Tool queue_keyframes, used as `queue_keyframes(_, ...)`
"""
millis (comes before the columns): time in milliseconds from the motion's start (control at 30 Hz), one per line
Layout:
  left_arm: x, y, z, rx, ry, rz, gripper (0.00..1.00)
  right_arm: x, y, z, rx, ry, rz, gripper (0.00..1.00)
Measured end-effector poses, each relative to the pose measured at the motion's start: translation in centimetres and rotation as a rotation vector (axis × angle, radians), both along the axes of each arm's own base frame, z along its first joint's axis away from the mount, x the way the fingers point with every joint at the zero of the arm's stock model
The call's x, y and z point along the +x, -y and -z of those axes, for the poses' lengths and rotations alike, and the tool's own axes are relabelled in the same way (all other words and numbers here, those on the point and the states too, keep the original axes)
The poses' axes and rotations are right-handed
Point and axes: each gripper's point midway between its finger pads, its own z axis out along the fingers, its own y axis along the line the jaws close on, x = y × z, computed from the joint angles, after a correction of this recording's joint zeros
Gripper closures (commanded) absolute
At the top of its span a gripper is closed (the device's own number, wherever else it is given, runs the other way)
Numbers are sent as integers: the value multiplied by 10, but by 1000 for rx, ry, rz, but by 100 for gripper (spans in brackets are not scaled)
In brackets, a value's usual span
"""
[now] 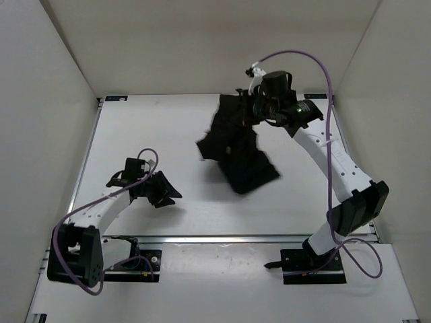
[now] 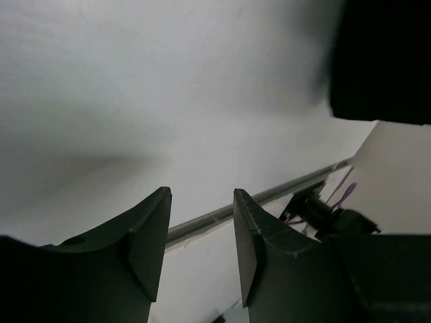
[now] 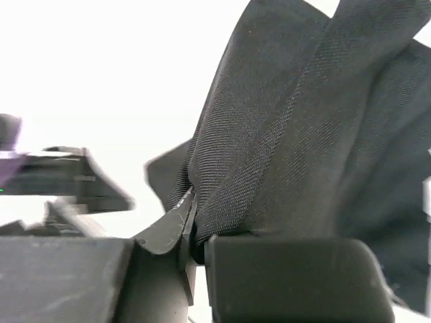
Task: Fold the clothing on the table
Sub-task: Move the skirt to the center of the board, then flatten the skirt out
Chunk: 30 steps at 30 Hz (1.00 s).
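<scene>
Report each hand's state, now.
Left hand: open, holding nothing.
Right hand: shut on the clothing.

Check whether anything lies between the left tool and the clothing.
Nothing visible does: only bare table separates the open left tool from the clothing, whose far edge the right tool pinches.

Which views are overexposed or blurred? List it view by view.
Top external: evenly lit, sharp; the clothing reads as near-featureless black. Left wrist: the background behind the left gripper is soft, with a dark blur upper right. Right wrist: the background is blown out white; the weave is crisp where the right gripper pinches it.
</scene>
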Motion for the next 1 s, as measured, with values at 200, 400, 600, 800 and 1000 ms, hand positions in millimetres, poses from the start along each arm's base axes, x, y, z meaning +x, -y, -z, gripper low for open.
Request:
queue_keyframes(200,27,-23,-39,-1,186,-119,47,-10,-2,-100,224,142,-23,100)
queue_keyframes(400,42,-32,-69,23,291,-162,46,-19,82,3,236,-89,224,78)
queue_keyframes(600,35,-32,-65,41,282,-155,46,-80,143,165,96,-516,447,31)
queue_keyframes(800,7,-2,-34,58,188,-46,42,-105,178,187,-67,-547,563,23)
queue_keyframes(1000,-1,35,1,94,69,76,42,-108,216,189,-216,-496,686,24)
